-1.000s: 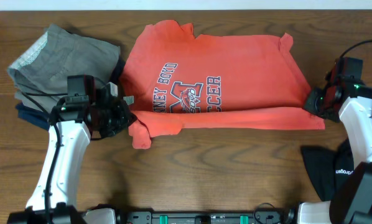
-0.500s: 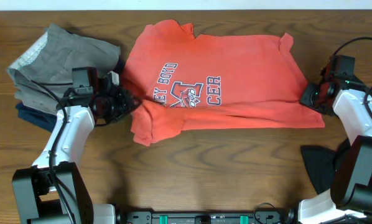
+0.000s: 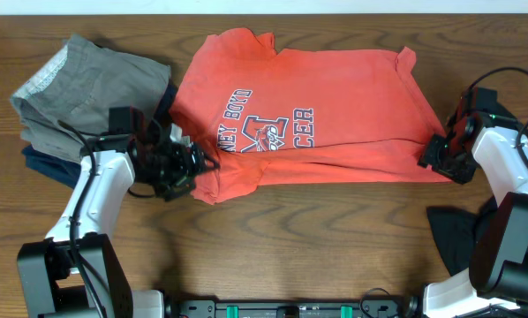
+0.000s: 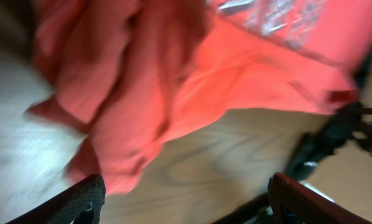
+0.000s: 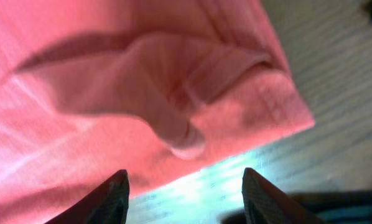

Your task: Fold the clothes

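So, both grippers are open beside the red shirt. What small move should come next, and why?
Probably draw the left gripper and right gripper outward, away from the shirt. Both stand open with nothing between their fingers, and the shirt lies folded on the table, so it needs no holding. Once clear, they can line up a new grip.

Coral T-shirt (image 4: 173,81) bunched on table (image 4: 229,168) (blurred); gripper (image 4: 186,190) spread wide.

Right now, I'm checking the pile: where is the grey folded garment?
Overhead, the grey garment lies far left, atop a navy garment, left of the coral T-shirt and behind the left gripper.
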{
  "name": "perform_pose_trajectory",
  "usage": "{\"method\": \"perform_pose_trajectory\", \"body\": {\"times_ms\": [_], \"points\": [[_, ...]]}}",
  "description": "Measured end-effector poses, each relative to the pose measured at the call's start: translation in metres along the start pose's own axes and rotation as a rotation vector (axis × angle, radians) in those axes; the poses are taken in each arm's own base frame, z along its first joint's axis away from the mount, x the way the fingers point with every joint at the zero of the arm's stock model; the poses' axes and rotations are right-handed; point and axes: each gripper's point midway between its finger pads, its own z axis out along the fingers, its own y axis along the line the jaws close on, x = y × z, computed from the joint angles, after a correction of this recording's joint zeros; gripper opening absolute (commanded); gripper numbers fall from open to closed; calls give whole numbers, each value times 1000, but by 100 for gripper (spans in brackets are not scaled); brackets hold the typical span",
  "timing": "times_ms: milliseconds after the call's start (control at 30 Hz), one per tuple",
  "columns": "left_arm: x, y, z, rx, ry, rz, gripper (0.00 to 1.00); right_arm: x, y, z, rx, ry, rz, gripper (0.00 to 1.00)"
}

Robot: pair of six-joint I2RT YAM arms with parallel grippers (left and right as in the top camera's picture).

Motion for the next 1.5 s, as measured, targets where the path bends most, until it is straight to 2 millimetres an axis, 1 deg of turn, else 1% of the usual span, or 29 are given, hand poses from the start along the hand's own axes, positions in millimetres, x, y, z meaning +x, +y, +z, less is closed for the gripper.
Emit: {"method": "perform_pose_trajectory", "body": {"times_ms": [67, 167, 400, 467, 567, 633, 667, 733, 767, 833, 900, 967, 1033, 1100, 1167, 1233, 1267, 1300, 1333, 1367, 1400, 1433, 1500], "points": [[5, 10, 1, -68, 11, -1, 85, 2, 0, 0, 1, 7, 0, 57], [5, 19, 3, -141, 4, 26, 85, 2, 0, 0, -2, 8, 0, 57], [0, 25, 10, -257, -26, 110, 84, 3, 0, 0, -1, 11, 0, 56], [0, 24, 14, -270, -30, 134, 80, 3, 0, 0, -1, 11, 0, 56], [3, 23, 19, -288, -24, 157, 70, 3, 0, 0, -1, 11, 0, 56], [5, 21, 21, -295, -19, 175, 70, 3, 0, 0, -1, 11, 0, 56], [6, 22, 22, -300, -16, 180, 67, 3, 0, 0, -1, 12, 0, 56], [9, 22, 25, -306, -6, 184, 55, 3, 0, 0, -1, 12, 0, 56], [9, 22, 26, -308, -7, 184, 46, 3, 0, 0, -1, 12, 0, 56], [7, 22, 28, -307, -10, 192, 22, 3, 0, 0, -1, 12, 0, 56], [5, 21, 29, -306, -18, 190, 7, 3, 0, 0, -1, 12, 0, 56], [3, 20, 29, -298, -24, 193, 6, 3, 0, 0, -1, 12, 0, 56], [1, 13, 31, -259, -31, 197, 6, 3, 0, 0, -1, 12, 0, 56], [-5, -6, 34, -164, -50, 219, 6, 3, 0, 0, 0, 14, 0, 56], [-18, -35, 35, -28, -94, 273, 6, 3, 0, 0, 0, 14, 0, 56], [-40, -78, 29, 150, -185, 358, 6, 4, 0, 0, -1, 15, 0, 56], [-54, -102, 21, 239, -249, 412, 24, 3, 0, 0, 0, 14, 0, 56], [-64, -125, 11, 320, -305, 463, 57, 4, 0, 0, 0, 15, 0, 56], [-74, -145, -1, 387, -365, 499, 64, 4, 0, 0, 0, 15, 0, 56], [-82, -162, -13, 445, -418, 526, 72, 4, 0, 0, -1, 16, 0, 56], [-87, -173, -22, 481, -451, 532, 84, 4, 0, 0, -1, 16, 0, 56], [-92, -182, -32, 518, -483, 522, 99, 4, 0, 0, -1, 16, 0, 56], [-98, -185, -41, 548, -497, 467, 98, 4, 0, 0, 0, 18, 0, 56]]}}
